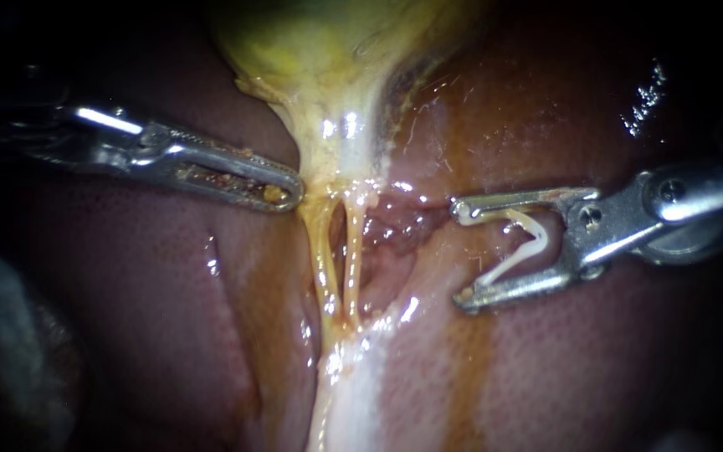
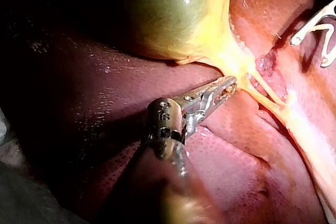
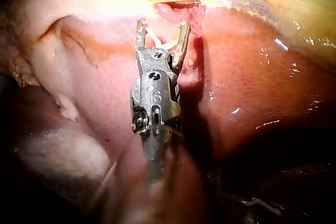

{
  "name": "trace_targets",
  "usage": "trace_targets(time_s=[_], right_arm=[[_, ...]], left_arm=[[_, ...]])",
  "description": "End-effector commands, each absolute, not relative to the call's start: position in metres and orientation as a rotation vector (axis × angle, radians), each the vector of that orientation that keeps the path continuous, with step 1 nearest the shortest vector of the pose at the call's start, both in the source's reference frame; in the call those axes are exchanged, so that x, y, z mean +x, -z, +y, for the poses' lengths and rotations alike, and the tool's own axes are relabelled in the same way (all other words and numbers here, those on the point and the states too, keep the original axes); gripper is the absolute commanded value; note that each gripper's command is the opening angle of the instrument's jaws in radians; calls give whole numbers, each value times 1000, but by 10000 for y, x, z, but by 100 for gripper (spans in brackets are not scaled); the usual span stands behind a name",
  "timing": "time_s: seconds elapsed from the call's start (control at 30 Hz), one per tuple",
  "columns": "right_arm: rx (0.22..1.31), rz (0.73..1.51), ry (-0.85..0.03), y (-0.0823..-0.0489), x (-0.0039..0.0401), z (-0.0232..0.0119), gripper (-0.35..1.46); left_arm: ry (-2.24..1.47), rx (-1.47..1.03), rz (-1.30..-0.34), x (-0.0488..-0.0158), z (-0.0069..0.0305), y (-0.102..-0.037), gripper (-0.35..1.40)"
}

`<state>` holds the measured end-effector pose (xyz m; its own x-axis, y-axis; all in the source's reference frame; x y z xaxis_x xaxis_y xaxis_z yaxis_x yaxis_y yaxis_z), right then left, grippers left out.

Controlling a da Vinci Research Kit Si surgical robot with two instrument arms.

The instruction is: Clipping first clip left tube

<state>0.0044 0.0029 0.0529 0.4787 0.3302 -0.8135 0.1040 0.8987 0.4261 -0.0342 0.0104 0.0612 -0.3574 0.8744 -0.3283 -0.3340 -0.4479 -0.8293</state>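
The liver [image 1: 169,335] fills the field, a dark red bed under everything else. Above it hangs the yellow-green gallbladder [image 1: 328,50], narrowing to a pale neck from which two thin tubes run down side by side. The left tube [image 1: 321,259] is the one to clip, and the right tube [image 1: 353,251] lies just beside it.

The left tool [image 1: 290,194] has its jaws closed on the edge of the gallbladder at the neck. I judge this keeps both tubes taut and separated so that one can be taken alone.

The right tool [image 1: 458,255] stands apart from the tubes, jaws spread wide and carrying a white clip [image 1: 525,247], one leg against each jaw. The clip is ready, but neither tube bears one yet.
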Motion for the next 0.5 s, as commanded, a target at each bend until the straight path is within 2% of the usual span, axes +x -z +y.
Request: trace_targets(time_s=[0.03, 0.5], right_arm=[[455, 1072, -144, -529, 44, 29, 50], [456, 1072, -143, -530, 45, 29, 50]], left_arm=[[-1899, -1010, -852, -342, 105, -612, -35], [-1848, -1043, -799, -295, 136, -552, -35]])
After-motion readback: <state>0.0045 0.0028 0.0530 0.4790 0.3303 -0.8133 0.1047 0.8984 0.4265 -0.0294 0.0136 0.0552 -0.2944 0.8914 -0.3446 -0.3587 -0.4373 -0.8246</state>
